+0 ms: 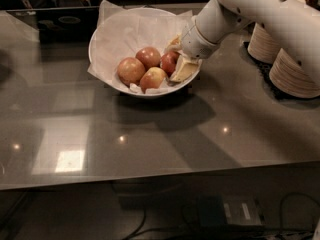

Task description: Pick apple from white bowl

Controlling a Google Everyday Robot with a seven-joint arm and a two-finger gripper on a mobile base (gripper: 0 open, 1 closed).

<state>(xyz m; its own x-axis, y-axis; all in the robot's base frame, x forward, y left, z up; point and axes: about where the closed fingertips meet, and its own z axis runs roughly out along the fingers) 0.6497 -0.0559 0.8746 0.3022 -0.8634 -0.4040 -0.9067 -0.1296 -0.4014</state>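
Note:
The white bowl (107, 39), lined with crinkled white paper, stands at the back of the dark table. It holds several apples. The apple (167, 62), the darkest red one, lies at the bowl's right side. My gripper (170, 64) reaches into the bowl from the right. One cream finger is behind the apple and one is in front of it, and both press on its sides. The apple rests low in the bowl, next to the yellower apple (152, 78).
Two paler orange-red apples (131, 70) (148, 56) lie left of the gripper. Stacks of paper plates (295, 74) stand at the right, behind my arm (260, 9). The glossy table (150, 139) stretches forward to its front edge.

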